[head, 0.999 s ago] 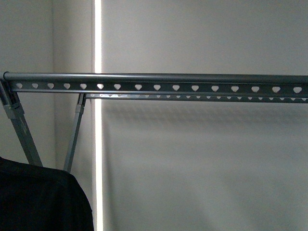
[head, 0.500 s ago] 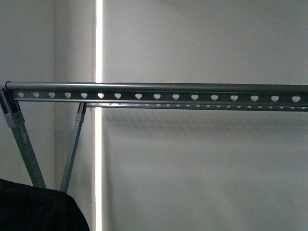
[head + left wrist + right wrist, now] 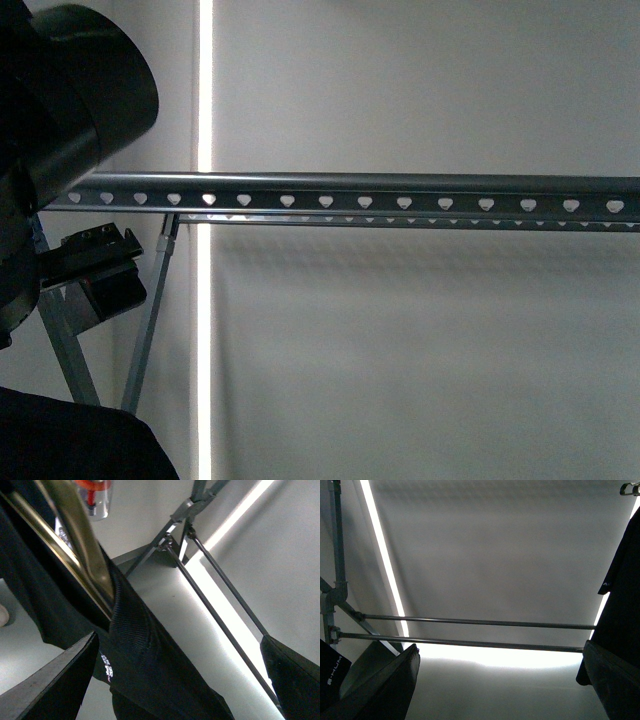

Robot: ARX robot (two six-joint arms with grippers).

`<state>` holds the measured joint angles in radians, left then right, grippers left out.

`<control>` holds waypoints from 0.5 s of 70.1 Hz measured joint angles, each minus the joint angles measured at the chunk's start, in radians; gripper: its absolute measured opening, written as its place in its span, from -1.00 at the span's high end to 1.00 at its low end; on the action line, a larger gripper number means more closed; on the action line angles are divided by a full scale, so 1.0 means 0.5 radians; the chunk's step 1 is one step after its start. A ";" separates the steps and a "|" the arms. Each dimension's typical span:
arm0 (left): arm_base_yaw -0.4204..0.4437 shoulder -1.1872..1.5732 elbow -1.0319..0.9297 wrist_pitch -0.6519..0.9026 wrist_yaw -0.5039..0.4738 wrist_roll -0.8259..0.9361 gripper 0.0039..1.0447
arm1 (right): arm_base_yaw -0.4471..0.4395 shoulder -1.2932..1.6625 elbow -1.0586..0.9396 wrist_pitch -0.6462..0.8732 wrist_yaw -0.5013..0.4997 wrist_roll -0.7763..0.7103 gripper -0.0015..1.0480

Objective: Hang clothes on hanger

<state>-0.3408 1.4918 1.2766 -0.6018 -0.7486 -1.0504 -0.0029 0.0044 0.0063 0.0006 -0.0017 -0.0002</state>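
At the lower left of the front view, nearest the robot, the black T-shirt sits well below the grey clothes rack, and the left arm stands in front of the rail's end. The step in hand looks like the reach for the shirt, since both grippers are still open. The next move would call for taking hold of the cloth, to put it on a hanger.

The left gripper has its fingers spread wide. The shirt's ribbed collar and a brass-coloured bar lie just ahead of the gap, but whether either pad touches the cloth cannot be told. The right gripper is likewise spread wide, its fingers on nothing, with black cloth hanging near it.

Beyond lie the rack's lower rods and the pale wall, split by a bright strip of light.
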 joint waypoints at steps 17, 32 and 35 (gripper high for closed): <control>0.010 0.162 0.088 -0.237 -0.047 -0.364 -0.88 | 0.000 0.000 0.000 0.000 0.000 0.000 -0.85; 0.007 0.219 0.088 -0.343 0.040 -0.597 -0.88 | 0.000 0.000 0.000 0.000 0.000 0.001 -0.85; -0.001 0.219 0.088 -0.380 0.038 -0.636 -0.88 | 0.000 0.000 0.000 0.000 0.001 0.001 -0.85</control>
<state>-0.3412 1.6012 1.3205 -0.7918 -0.7296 -1.3682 -0.0029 0.0044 0.0063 0.0006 -0.0013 0.0002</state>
